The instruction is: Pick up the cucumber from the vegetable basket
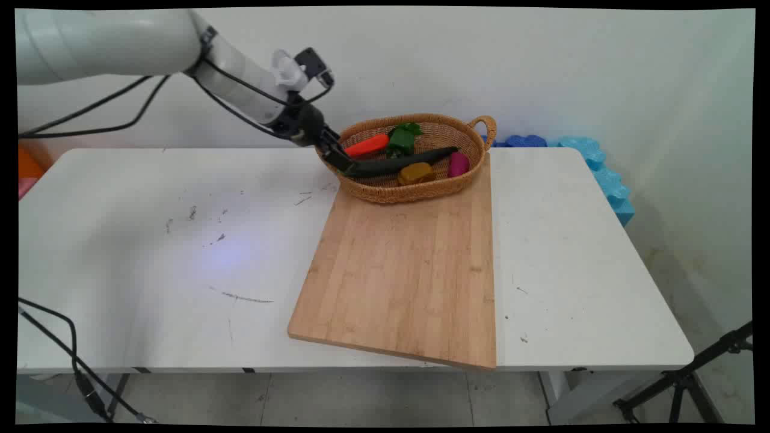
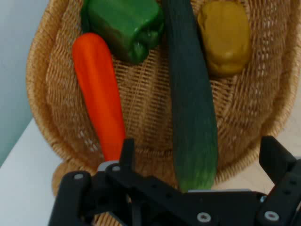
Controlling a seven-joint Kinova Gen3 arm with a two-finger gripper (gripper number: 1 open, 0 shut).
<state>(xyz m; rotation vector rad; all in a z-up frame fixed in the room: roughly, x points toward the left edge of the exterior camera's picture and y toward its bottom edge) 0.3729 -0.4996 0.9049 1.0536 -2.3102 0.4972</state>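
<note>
My gripper point(image 1: 338, 157) hangs over the left end of a wicker basket point(image 1: 415, 193), open, its fingers on either side of the near end of a long dark green cucumber point(image 1: 400, 162). In the hand view the cucumber point(image 2: 190, 94) runs up between the left fingertip point(image 2: 127, 148) and the right one, touching neither. An orange carrot point(image 2: 99, 99) lies to its left, a green pepper point(image 2: 127, 26) above that, and a mustard-yellow potato point(image 2: 225, 37) on the right. The basket also holds a purple vegetable point(image 1: 458, 163).
The basket stands on the far end of a wooden cutting board point(image 1: 409, 270) that reaches the white table's near edge point(image 1: 180, 361). Blue foam pieces point(image 1: 595, 159) lie behind the table's right corner. Black cables hang at the left.
</note>
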